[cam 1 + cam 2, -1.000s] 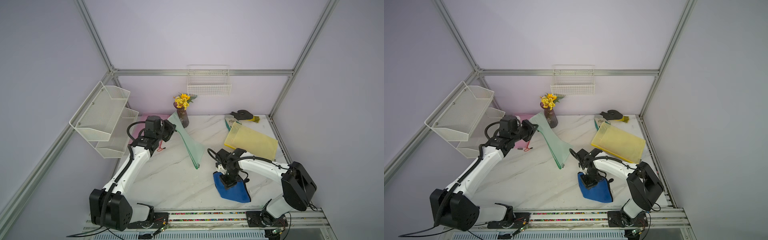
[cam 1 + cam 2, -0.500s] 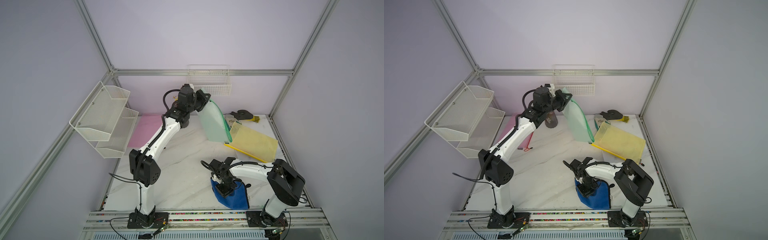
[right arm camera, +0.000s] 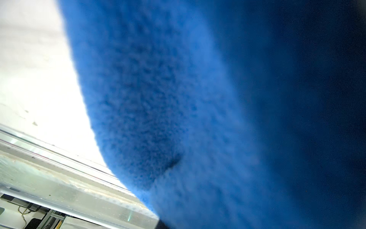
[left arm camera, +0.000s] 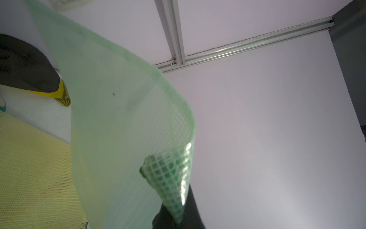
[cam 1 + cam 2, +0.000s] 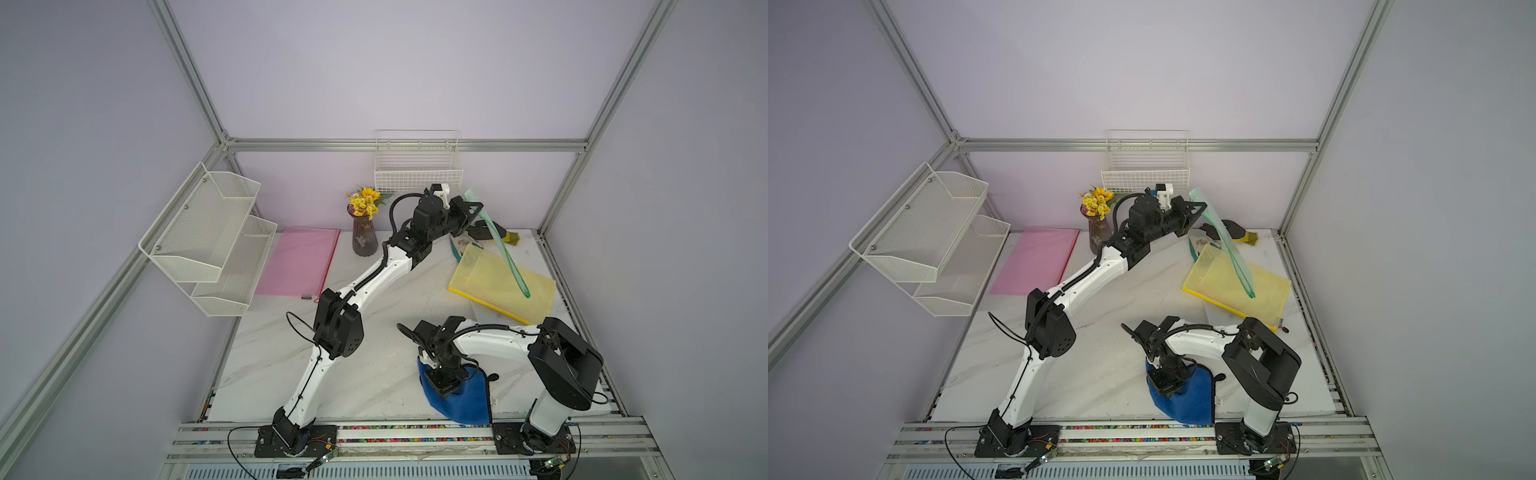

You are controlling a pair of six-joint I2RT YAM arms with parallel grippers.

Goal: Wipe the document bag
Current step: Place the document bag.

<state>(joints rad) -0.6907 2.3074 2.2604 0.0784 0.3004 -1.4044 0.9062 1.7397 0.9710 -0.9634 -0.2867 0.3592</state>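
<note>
In both top views my left gripper [image 5: 471, 208] is clamped tight on the top corner of the green translucent grid-mesh document bag [image 5: 505, 253]. The bag hangs in the air as a thin, slightly bowed sheet, nearly edge-on. Its low corner is over the yellow mesh document bag [image 5: 490, 282], which lies flat at the table's back right; I cannot tell whether they touch. My right gripper [image 5: 444, 384] points down near the front edge, closed into a bunched fold of the fluffy blue cloth [image 5: 467, 405]. The rest of the cloth is spread on the white marble-veined tabletop [image 5: 365, 374]. A flat pink document bag [image 5: 299, 262] lies back left, beside a dark glass vase of yellow flowers [image 5: 364, 239]. The lilac walls carry a white wire basket [image 5: 417, 174] and a white two-tier mesh shelf [image 5: 208, 232].

In the left wrist view, the white grid weave shows sharp where the dark fingers [image 4: 193, 208] pinch it.

In the right wrist view, blurred blue pile fills nearly everything, with glossy white table beside it.
</note>
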